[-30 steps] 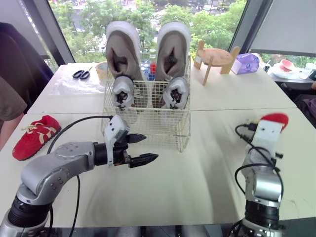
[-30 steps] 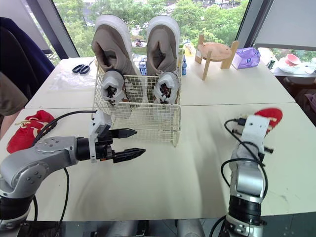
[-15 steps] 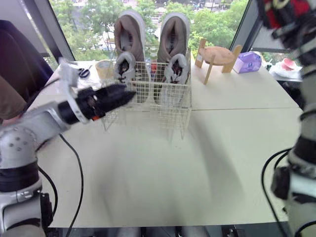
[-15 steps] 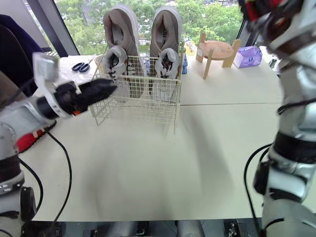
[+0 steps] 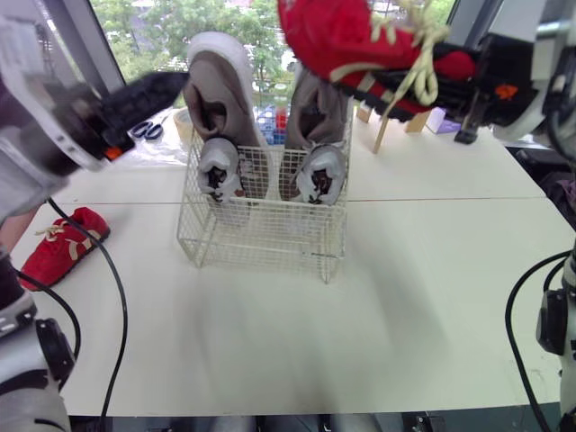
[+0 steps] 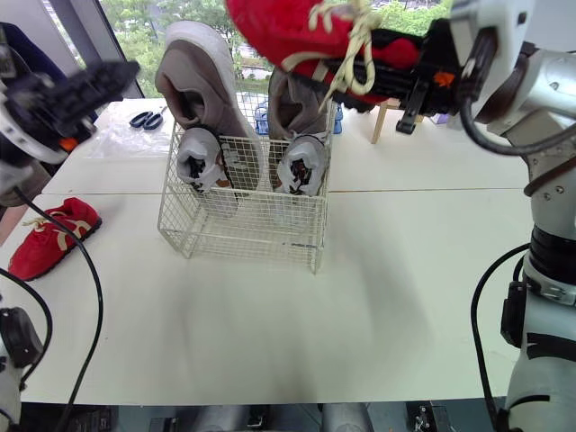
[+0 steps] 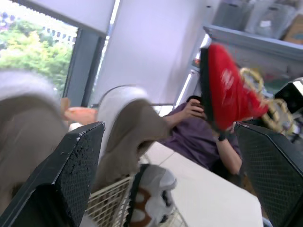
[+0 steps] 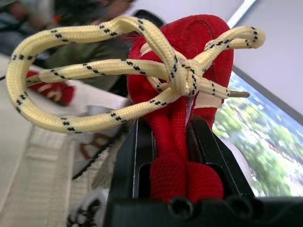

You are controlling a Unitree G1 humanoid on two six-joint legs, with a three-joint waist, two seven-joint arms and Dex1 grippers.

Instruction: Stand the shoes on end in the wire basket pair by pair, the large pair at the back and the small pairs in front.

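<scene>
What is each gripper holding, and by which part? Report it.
The right gripper holds a red shoe by its heel end, behind the laces. The left gripper is open and empty.

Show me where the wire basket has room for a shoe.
Free: the front strip of the white wire basket, between the small grey shoes and its front wall. Crowded: the back, packed with the large taupe shoes.

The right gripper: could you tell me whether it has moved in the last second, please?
Yes. The right gripper, shut on the red shoe, rose off the table and swung left toward the wire basket.
</scene>
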